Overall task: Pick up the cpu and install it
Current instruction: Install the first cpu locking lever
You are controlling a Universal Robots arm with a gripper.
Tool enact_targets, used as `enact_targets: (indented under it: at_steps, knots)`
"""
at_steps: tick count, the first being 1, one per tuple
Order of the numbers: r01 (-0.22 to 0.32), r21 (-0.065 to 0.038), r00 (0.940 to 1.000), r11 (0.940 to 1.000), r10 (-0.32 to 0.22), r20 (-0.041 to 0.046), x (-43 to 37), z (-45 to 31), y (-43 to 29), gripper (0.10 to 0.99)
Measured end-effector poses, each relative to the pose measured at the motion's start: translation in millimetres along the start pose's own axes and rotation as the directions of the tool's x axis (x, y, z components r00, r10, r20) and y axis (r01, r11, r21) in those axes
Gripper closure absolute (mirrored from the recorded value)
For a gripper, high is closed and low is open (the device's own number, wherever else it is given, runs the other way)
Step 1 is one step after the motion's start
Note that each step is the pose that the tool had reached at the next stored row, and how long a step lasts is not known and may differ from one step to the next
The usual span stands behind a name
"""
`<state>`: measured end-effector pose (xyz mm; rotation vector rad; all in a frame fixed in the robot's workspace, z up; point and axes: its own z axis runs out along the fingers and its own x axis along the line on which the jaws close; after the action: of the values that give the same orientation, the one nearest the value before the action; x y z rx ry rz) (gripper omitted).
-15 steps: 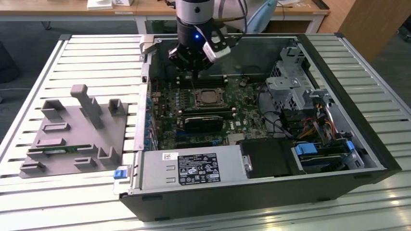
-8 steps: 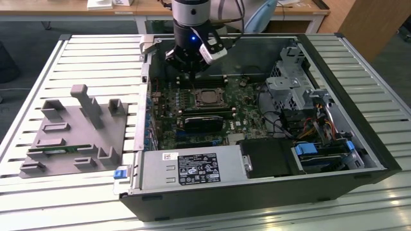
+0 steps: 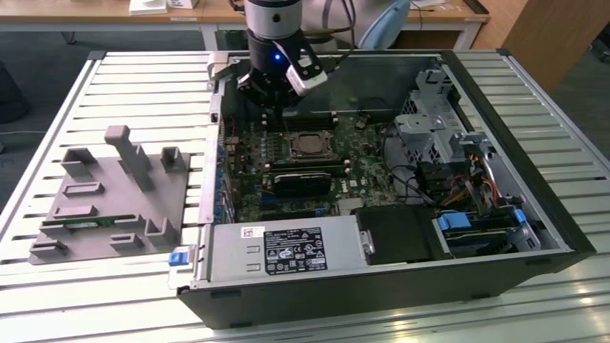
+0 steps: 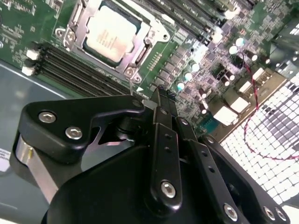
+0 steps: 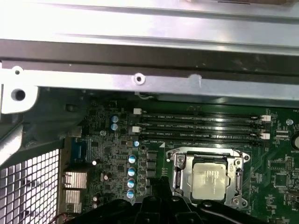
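The cpu (image 3: 307, 145) lies flat in its metal-framed socket on the green motherboard inside the open computer case; its pale silver top shows in both wrist views (image 4: 110, 35) (image 5: 210, 181). My gripper (image 3: 271, 107) hangs over the board near the case's far wall, a little to the exterior view's left of the socket. In the second wrist view the black fingers (image 4: 164, 135) run together to one tip, so the gripper (image 4: 160, 93) is shut with nothing in it. It is apart from the cpu.
Black memory slots (image 5: 201, 123) run beside the socket, toward the case's metal wall (image 5: 140, 79). A black heatsink block (image 3: 300, 182) lies nearer, then the power supply (image 3: 286, 250). Drive cages (image 3: 433, 121) fill the exterior view's right. A grey fixture tray (image 3: 105, 193) holds a green memory stick (image 3: 91, 223).
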<state>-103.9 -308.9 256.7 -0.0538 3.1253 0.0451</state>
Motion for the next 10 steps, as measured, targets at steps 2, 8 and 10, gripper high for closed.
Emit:
enact_targets:
  at_steps: [2, 8, 10]
  knots:
    - [0.001, 0.0, 1.0, 1.0, -0.001, 0.0001, 1.1, 0.3, 3.8, 0.98]
    - [0.003, 0.0, 1.0, 1.0, -0.003, 0.0, 3.6, 2.3, 17.4, 0.98]
    - [0.004, 0.0, 1.0, 1.0, -0.004, -0.0001, 3.5, 2.7, 19.4, 0.98]
